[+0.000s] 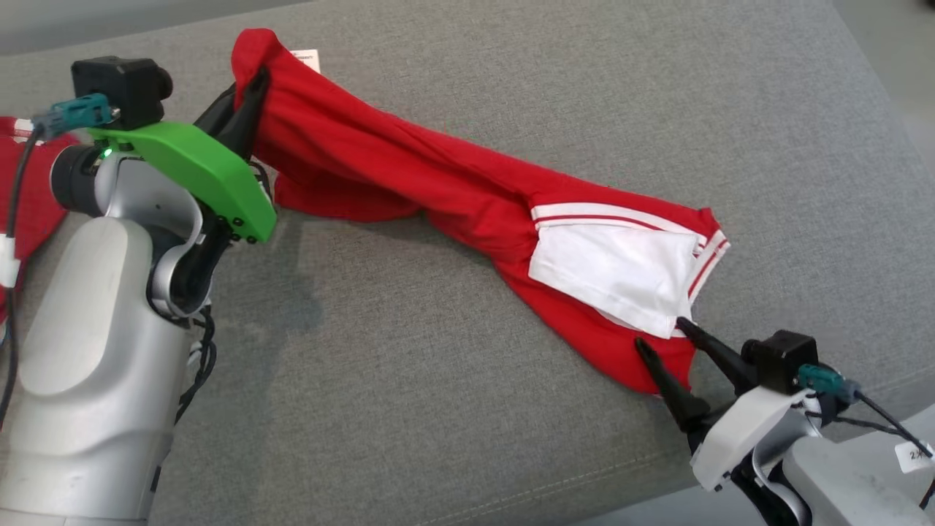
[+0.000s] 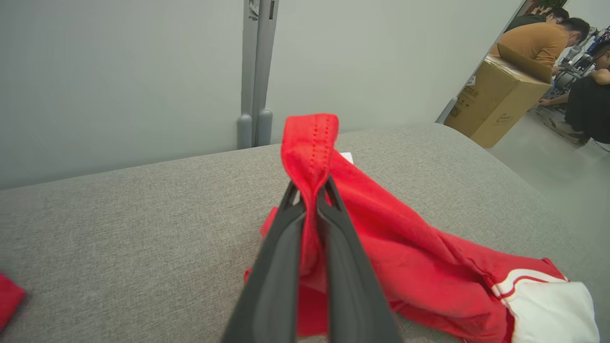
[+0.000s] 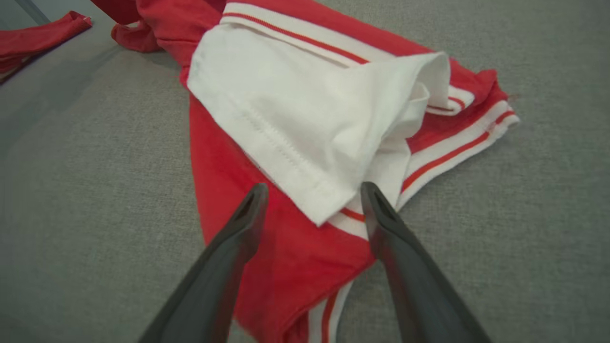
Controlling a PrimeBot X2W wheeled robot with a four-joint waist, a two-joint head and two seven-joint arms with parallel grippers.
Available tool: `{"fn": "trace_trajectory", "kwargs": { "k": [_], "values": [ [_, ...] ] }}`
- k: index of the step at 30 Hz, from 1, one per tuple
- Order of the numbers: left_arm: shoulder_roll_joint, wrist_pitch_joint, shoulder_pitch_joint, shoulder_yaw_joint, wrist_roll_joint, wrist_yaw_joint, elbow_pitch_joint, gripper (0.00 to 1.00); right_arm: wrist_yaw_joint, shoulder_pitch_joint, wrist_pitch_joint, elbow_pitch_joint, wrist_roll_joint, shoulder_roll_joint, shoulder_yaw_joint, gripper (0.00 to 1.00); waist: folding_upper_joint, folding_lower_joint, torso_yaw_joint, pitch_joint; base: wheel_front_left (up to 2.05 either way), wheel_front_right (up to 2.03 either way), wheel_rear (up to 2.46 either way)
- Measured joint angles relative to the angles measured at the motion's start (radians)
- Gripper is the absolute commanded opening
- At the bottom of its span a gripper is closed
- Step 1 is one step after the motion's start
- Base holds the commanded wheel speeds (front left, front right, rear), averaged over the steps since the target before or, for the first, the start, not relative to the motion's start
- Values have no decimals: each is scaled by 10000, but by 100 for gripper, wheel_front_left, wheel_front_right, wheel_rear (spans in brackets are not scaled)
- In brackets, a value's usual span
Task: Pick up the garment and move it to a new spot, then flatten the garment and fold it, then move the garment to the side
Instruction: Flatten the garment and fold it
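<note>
While the left hand point(image 1: 252, 86) is clenched on a bunched red fold of the garment point(image 1: 409, 175), we see that end lifted off the grey cushion point(image 1: 438, 409). The rest of the cloth slopes down to the right and lies flat. In the left wrist view the pinched fold point(image 2: 310, 143) stands up above the closed fingertips of the left hand point(image 2: 307, 193). A white tag point(image 1: 305, 58) shows just behind it.

At the garment's low end, a white sleeve point(image 1: 613, 270) lies on the red body, bordered by a striped hem point(image 1: 712, 256). The right hand point(image 1: 663, 332) is released, its jaws spread wide at the garment's lowest corner. In the right wrist view the right hand point(image 3: 314, 190) has one finger over the red cloth point(image 3: 214, 200) and the other beside the striped hem point(image 3: 452, 152), with the tip of the white sleeve point(image 3: 305, 109) between them. We cannot tell whether either finger touches the cloth.

Open cushion lies between the two arms and beyond the garment toward the far edge. The stitched seam point(image 1: 584, 478) along the cushion's near edge runs just beside the right hand. A second red cloth point(image 1: 29, 190) lies at the left, apart from the garment. Beyond the cushion stand a pale wall point(image 2: 119, 71), a cardboard box point(image 2: 495, 100) and seated people point(image 2: 538, 40).
</note>
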Motion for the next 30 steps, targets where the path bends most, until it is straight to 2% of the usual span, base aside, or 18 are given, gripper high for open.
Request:
{"fn": "trace_trajectory", "kwargs": {
  "k": [8, 16, 30],
  "values": [
    [474, -128, 707, 543, -232, 163, -694, 0, -13, 595, 0, -184, 121, 136, 293, 100, 0, 0, 101, -328, 0, 0, 0],
    [460, 4, 1045, 523, -326, 186, -1367, 0, -15, 571, 0, -466, 232, 274, 115, 100, 0, 0, 34, -370, 0, 0, 0],
    [472, 320, 1579, 443, -410, 384, -2243, 0, -25, 234, 2, -286, 901, 407, -405, 100, 0, 0, 361, -209, 0, 0, 0]
  ]
}}
